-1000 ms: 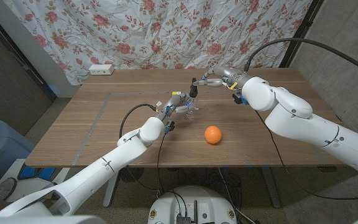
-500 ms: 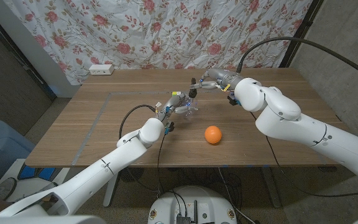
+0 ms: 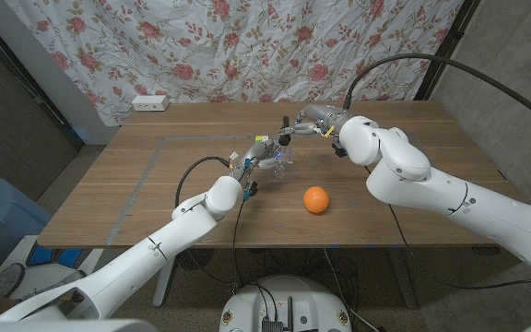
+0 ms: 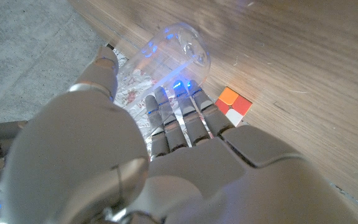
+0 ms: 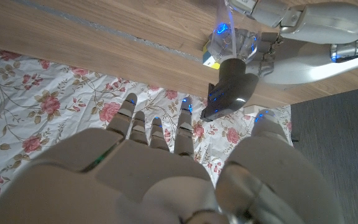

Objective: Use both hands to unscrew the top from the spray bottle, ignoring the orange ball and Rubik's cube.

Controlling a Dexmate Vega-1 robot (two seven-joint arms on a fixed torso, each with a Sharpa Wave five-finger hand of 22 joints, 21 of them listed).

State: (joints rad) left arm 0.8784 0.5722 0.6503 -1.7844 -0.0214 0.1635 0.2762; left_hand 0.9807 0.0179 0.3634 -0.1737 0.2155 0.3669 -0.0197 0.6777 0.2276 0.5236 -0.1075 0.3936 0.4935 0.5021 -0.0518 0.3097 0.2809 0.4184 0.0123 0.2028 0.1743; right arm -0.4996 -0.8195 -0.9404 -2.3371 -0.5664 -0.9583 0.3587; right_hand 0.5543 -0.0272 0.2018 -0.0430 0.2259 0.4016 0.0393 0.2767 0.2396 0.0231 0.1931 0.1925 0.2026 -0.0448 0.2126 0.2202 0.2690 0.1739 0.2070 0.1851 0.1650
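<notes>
Spray bottle: clear, rounded plastic body, glassy and see-through, just above the centre of the head view; nothing can be made out inside it.
Top: dark grey trigger sprayer, matt plastic, sitting on the bottle's neck in the right wrist view.
Left robot hand: white and grey shell with blue lights; its fingers curl around the clear body, gripping it, near the middle of the head view.
Right robot hand: just right of and above the bottle in the head view, fingers reaching to the top; in the right wrist view its fingers look spread with a gap to the top, so it grips nothing.
Counter: wooden, brown grain, smooth, with a thin pale line marked across it.
Orange ball: smooth round sphere, lower right of the bottle, apart from it.
Rubik's cube: small block, orange, red and white squares showing, beside the left fingers; partly cut off by the hand.
Curtain: white cloth with red rose print, along the top of the head view.
</notes>
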